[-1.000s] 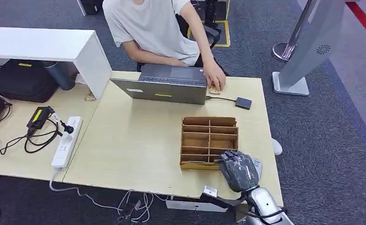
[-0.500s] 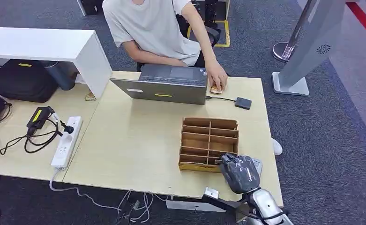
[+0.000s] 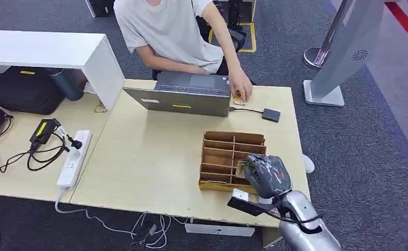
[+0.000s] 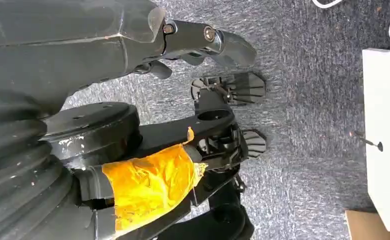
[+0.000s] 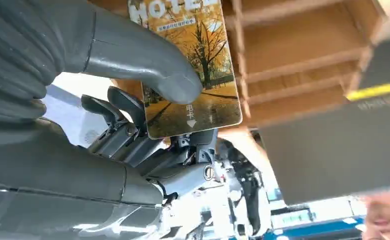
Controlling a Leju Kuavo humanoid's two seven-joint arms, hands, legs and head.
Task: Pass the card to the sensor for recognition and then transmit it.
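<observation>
The right hand point(image 5: 133, 115) has its thumb pressed on the card point(image 5: 193, 75) face, with the darker fingers point(image 5: 118, 110) curled behind it, pinching it. The cardboard organizer point(image 5: 302, 60) sits just past the fingertips.

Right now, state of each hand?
Left hand: open and empty, over the carpet.
Right hand: holding the hotel key card, pinched between thumb and fingers, over the cardboard organizer.
</observation>
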